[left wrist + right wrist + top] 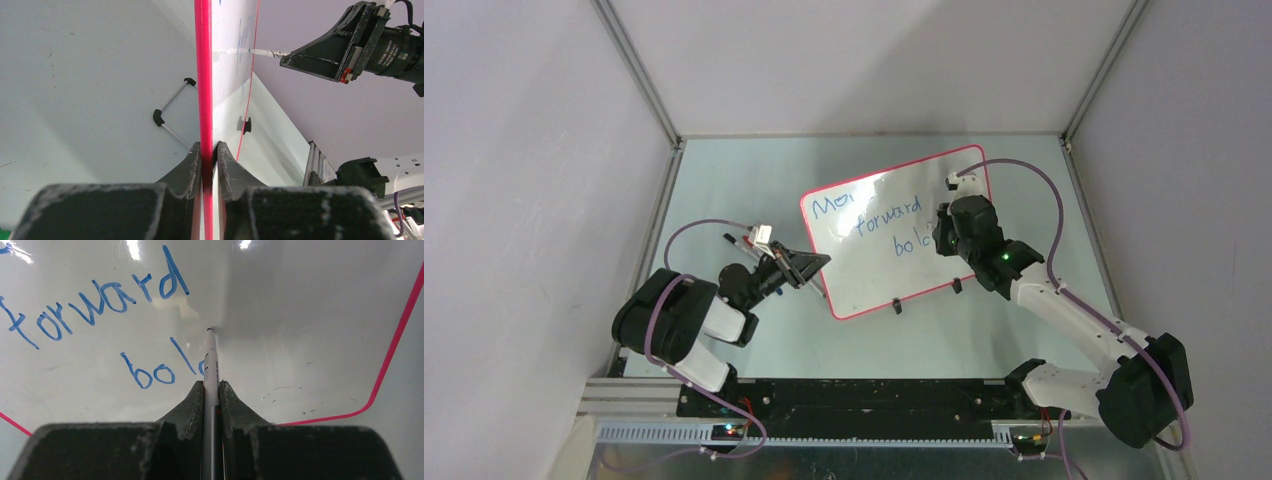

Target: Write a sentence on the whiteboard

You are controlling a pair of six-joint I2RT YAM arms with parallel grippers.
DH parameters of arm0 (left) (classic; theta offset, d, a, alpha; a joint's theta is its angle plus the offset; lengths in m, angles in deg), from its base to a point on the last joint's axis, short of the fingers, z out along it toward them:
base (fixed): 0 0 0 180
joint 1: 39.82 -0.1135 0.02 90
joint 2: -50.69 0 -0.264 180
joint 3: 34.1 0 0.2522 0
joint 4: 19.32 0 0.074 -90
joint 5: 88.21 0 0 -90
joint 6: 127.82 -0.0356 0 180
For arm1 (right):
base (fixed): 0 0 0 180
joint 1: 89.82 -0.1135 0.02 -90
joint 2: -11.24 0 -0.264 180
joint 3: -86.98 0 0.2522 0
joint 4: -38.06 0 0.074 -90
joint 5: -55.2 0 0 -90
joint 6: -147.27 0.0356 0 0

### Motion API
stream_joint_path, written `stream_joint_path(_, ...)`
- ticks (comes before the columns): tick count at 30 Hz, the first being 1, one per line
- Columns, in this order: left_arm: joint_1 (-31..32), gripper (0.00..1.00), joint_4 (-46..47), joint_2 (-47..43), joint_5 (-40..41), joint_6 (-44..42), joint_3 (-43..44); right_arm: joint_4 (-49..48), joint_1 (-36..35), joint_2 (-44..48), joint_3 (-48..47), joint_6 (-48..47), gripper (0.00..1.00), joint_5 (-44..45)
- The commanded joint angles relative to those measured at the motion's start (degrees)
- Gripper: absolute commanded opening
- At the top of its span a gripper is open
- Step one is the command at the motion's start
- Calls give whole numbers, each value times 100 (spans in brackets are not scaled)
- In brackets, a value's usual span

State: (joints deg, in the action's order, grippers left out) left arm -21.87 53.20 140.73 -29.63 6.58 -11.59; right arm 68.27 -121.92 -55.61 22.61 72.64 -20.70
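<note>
The whiteboard [874, 270] with its red-pink frame stands tilted at mid-table on two black clip feet [896, 306]. My left gripper [816, 264] is shut on the board's left edge [203, 75], the frame pinched between both fingers. My right gripper [945, 232] is shut on a white marker [210, 371] whose tip touches the board surface [300, 315]. The sentence [107, 295] in blue reads "forward" with "bol" [150, 372] below it and part of a further letter beside the marker; "Mo" [829, 205] shows in the top view under glare.
A thin white rod with black ends [172, 107] lies on the table behind the board. The enclosure's grey walls and metal frame posts [639, 70] surround the table. The right arm's purple cable [1034, 175] loops over the board's right corner.
</note>
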Motion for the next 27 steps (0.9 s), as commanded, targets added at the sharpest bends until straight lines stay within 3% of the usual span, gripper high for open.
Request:
stream_joint_path(1, 29, 0, 149, 22, 191, -388, 53, 128, 33, -79, -212, 30, 0, -33)
stream_joint_path(27, 28, 0, 152, -30, 190, -387, 16, 276, -69, 267, 349, 143, 0, -103)
